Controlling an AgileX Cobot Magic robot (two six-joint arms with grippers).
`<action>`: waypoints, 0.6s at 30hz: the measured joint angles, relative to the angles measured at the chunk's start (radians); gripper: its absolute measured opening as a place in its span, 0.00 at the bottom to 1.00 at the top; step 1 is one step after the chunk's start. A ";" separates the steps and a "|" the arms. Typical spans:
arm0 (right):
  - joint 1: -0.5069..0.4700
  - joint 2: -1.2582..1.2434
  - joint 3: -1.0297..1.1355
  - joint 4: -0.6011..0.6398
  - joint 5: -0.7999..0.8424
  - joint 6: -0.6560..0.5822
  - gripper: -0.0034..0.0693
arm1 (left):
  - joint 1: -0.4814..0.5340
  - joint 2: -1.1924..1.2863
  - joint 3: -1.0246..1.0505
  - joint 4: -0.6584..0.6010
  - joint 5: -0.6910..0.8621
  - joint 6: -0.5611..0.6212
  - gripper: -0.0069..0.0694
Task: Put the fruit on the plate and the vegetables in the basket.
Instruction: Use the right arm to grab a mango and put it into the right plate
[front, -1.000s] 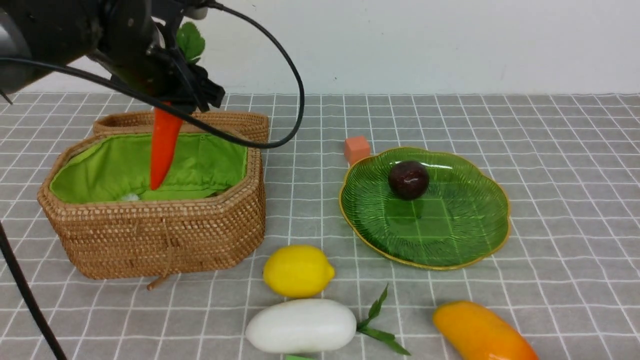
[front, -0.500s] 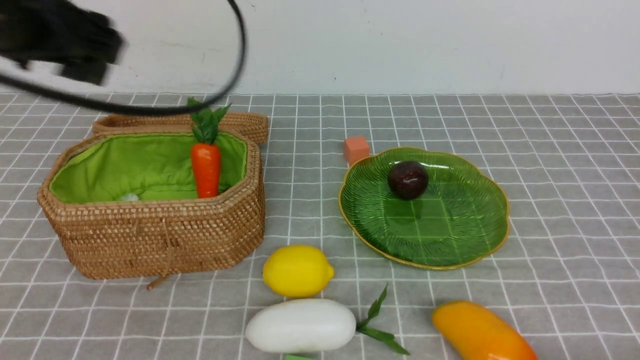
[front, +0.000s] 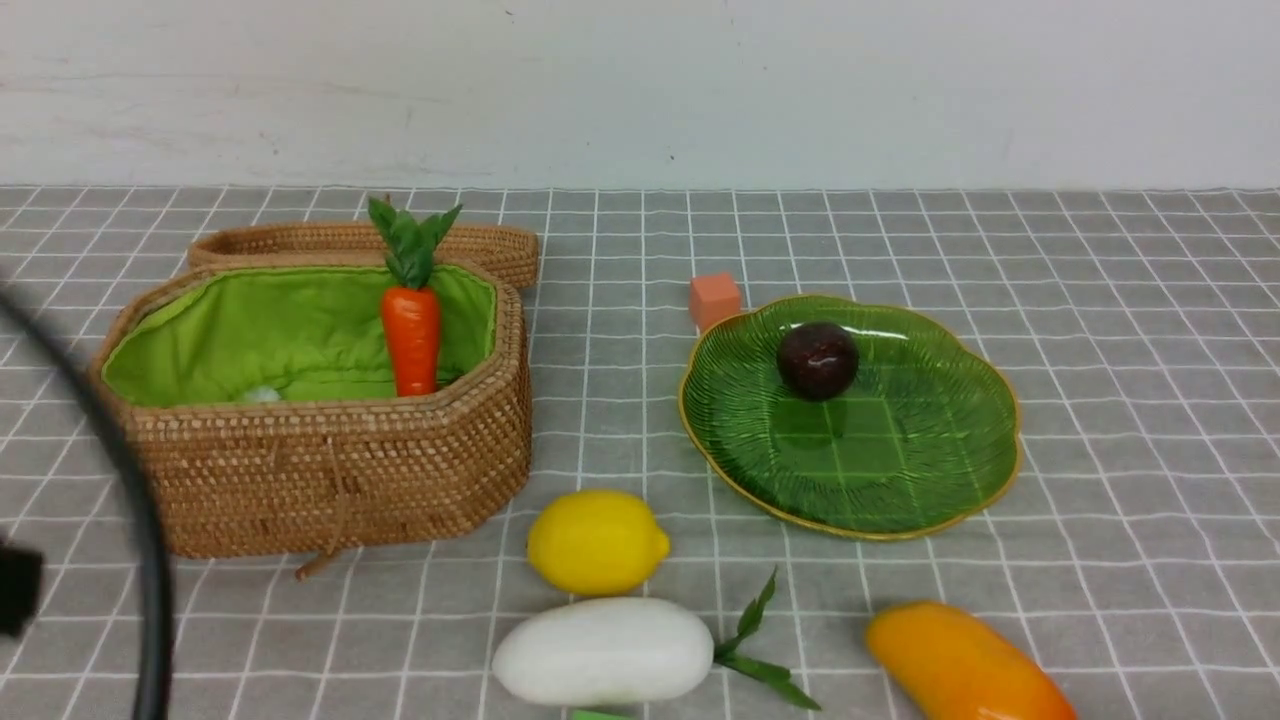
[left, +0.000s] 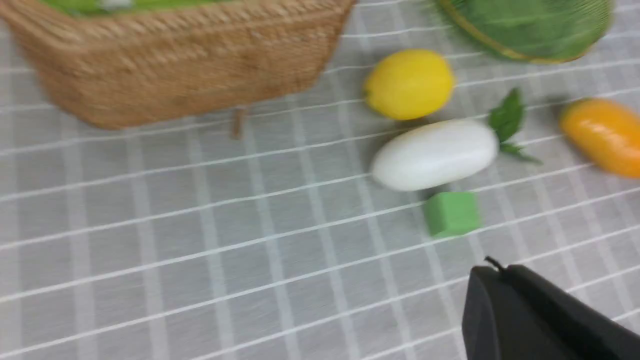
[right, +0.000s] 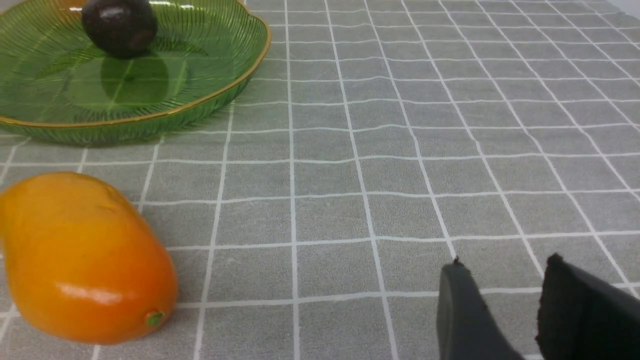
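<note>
The carrot (front: 411, 335) stands in the basket (front: 320, 480) and the dark round fruit (front: 818, 360) sits on the plate (front: 900, 490), while lemon (front: 597, 541), mango (front: 960, 665) and radish (front: 603, 650) lie on the tabletop (front: 1120, 300), the right claw (right: 505, 265) parted and empty, the left claw (left: 520, 310) impossible to tell.

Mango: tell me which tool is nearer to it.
Right. The right tool sits close by the mango; the left tool is farther off, on the mango's radish side.
</note>
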 joint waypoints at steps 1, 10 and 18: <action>0.000 0.000 0.000 0.000 0.000 0.000 0.38 | 0.000 0.000 0.000 0.000 0.000 0.000 0.07; 0.000 0.000 0.000 0.000 0.000 0.000 0.38 | 0.000 -0.193 0.275 -0.096 -0.231 -0.002 0.07; 0.000 0.000 0.000 0.000 0.000 0.000 0.38 | 0.000 -0.192 0.291 -0.063 -0.283 0.002 0.07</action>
